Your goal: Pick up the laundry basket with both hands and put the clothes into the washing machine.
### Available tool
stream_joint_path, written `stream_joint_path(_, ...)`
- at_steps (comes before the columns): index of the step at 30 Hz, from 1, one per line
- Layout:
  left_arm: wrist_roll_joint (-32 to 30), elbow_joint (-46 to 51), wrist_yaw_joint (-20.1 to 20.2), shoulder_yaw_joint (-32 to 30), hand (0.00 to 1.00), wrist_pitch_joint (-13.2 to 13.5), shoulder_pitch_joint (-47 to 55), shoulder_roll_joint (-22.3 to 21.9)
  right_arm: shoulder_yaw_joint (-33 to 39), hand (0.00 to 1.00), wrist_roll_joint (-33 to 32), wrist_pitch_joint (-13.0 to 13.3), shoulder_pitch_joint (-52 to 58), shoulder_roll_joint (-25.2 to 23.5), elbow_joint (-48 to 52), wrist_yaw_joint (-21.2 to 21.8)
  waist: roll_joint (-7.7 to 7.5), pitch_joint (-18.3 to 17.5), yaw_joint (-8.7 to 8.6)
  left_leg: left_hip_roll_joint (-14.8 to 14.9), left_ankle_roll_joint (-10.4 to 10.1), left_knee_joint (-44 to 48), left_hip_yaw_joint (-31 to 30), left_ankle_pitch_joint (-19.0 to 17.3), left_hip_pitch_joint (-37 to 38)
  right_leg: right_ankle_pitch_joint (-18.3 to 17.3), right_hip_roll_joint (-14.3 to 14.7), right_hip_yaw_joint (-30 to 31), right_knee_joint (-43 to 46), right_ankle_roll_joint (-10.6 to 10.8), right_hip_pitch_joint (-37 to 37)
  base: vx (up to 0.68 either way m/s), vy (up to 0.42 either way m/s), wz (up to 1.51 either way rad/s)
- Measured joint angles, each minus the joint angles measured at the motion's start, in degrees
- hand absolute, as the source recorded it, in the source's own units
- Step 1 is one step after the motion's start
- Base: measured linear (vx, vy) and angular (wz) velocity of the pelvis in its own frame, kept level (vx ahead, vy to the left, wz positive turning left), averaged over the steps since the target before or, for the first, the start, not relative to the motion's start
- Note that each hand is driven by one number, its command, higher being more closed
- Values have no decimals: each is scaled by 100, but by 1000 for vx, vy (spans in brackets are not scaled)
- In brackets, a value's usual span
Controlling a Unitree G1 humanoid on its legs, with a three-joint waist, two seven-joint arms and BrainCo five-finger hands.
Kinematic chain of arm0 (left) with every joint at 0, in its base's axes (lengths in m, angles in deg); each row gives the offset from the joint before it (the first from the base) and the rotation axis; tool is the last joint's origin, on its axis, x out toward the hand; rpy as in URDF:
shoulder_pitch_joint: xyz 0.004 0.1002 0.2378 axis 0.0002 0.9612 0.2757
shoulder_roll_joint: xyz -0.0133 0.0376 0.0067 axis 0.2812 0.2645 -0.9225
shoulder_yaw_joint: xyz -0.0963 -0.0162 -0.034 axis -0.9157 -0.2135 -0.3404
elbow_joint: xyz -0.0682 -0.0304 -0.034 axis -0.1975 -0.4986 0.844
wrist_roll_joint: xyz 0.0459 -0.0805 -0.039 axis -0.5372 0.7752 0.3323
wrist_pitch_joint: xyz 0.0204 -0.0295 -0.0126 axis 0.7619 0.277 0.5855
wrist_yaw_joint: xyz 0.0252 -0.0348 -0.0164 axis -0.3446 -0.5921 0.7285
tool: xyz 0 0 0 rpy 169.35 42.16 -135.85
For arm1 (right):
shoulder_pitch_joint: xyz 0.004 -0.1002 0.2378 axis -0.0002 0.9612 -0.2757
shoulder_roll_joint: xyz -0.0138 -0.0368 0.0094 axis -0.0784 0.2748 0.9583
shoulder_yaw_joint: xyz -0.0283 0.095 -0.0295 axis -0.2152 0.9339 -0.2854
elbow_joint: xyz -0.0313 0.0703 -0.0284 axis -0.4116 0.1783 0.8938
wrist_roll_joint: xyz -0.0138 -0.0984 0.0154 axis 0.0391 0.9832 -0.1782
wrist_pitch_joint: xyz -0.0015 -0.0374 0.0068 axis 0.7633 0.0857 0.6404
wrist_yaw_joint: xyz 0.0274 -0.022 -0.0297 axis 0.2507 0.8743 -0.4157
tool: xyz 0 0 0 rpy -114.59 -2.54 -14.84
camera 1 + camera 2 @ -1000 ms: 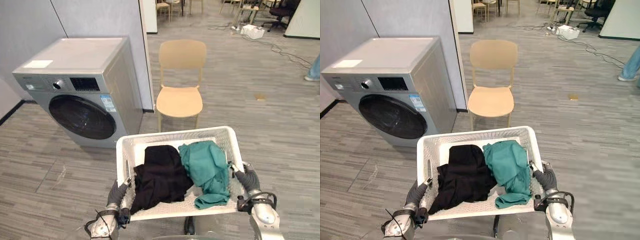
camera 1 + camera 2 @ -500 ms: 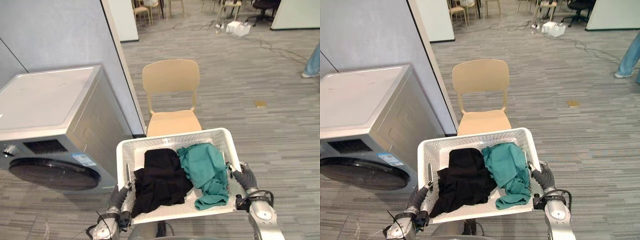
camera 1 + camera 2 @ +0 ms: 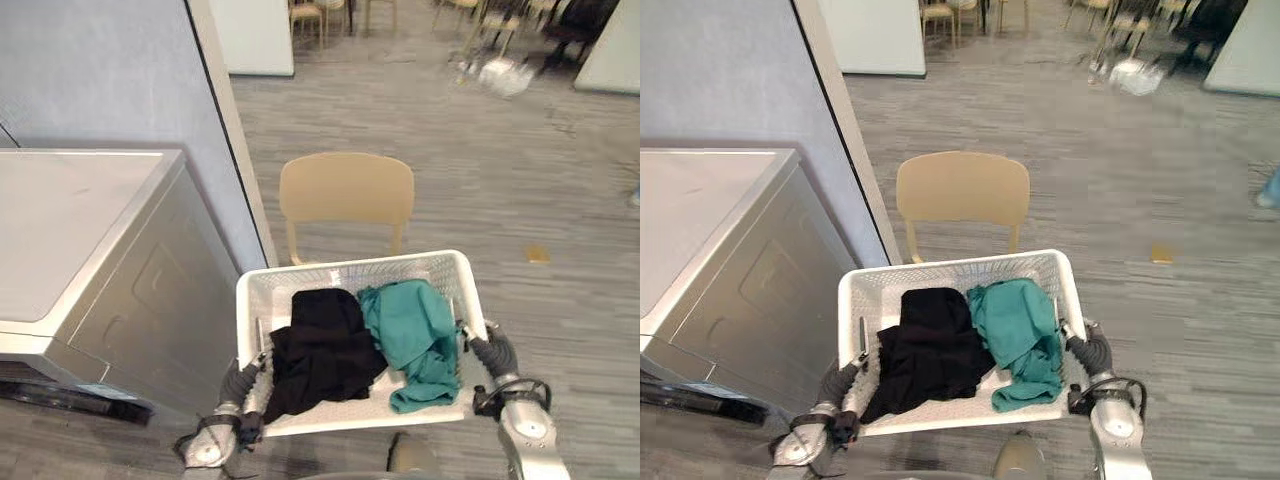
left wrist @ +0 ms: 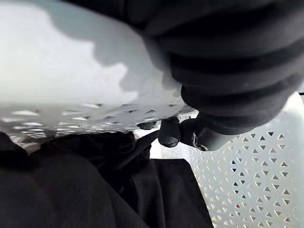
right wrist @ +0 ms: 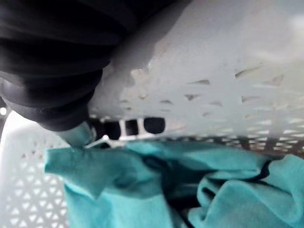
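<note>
A white laundry basket point(image 3: 350, 267) with perforated walls is held above the floor point(image 3: 560, 200) by both of its short sides. A black garment point(image 3: 325, 350) is heaped in its left half and a teal garment point(image 3: 415, 330) in its right half, the two touching at the middle. The left robot hand point(image 3: 239, 384) is clenched on the left side, a dark fingertip point(image 4: 169, 133) hooked at the rim. The right robot hand point(image 3: 494, 354) is clenched on the right side, its fingertips point(image 5: 154, 125) seen through the handle slot. A grey washing machine point(image 3: 80, 230) stands just left of the basket; a small label point(image 3: 100, 392) on its front is too small to be read. A beige chair point(image 3: 346, 190) stands just beyond the far rim.
</note>
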Motion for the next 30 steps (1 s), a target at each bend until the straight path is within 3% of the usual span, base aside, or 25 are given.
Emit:
stream_joint_path(2, 1, -42, -21, -4, 100, 4, -159, -122, 7, 100, -3, -2, -196, 198, -6, 6, 82, 139, -20, 109, -210, -5, -14, 148, -215, -14, 77, -110, 26, -131, -185, 148, -250, 20)
stream_joint_path(5, 6, -343, -40, -203, 100, 104, -845, -123, -22, 100, -52, -3, -795, 320, -83, -39, 170, 479, -103, 168, -255, 94, -84, 191, -704, 55, 86, -280, 70, -237, -570, -17, -157, 19)
stream_joint_path(8, 99, -909, -160, -396, 100, 234, -1780, 168, -158, 100, -63, -16, -1647, 317, -562, -145, -7, 905, -86, 81, -257, 336, -130, 187, -1388, 171, 15, -286, 175, -339, -1195, -135, -88, 16)
stream_joint_path(11, 450, -1253, -335, -435, 100, 226, -2288, 473, -465, 100, -103, -130, -2423, 393, -1002, -344, 4, 1236, -51, 60, -268, 650, -108, 178, -1964, 288, -38, -255, 213, -363, -1650, -137, -64, 4)
stream_joint_path(16, 665, -1895, -524, -415, 100, 203, -3596, 1131, -880, 100, -375, -261, -3691, 661, -1728, -752, 175, 1527, 95, 175, -275, 923, -77, 181, -2538, 536, -16, -285, 85, -442, -2041, -67, -32, 0)
stream_joint_path(21, 727, -2727, -561, -283, 100, 207, -5448, 1803, -902, 100, -769, -226, -4913, 744, -2274, -1292, 194, 1658, 214, 278, -276, 1260, 35, 180, -3188, 935, 91, -303, -338, -490, -2378, -80, 8, -7)
stream_joint_path(30, 677, -3972, -627, 65, 100, 81, -7191, 2179, -927, 100, -980, -225, -5850, 909, -2972, -1551, 158, 1890, 212, 509, -331, 1624, 343, 140, -3702, 1182, 233, -315, -618, -492, -2628, -24, 18, -5)
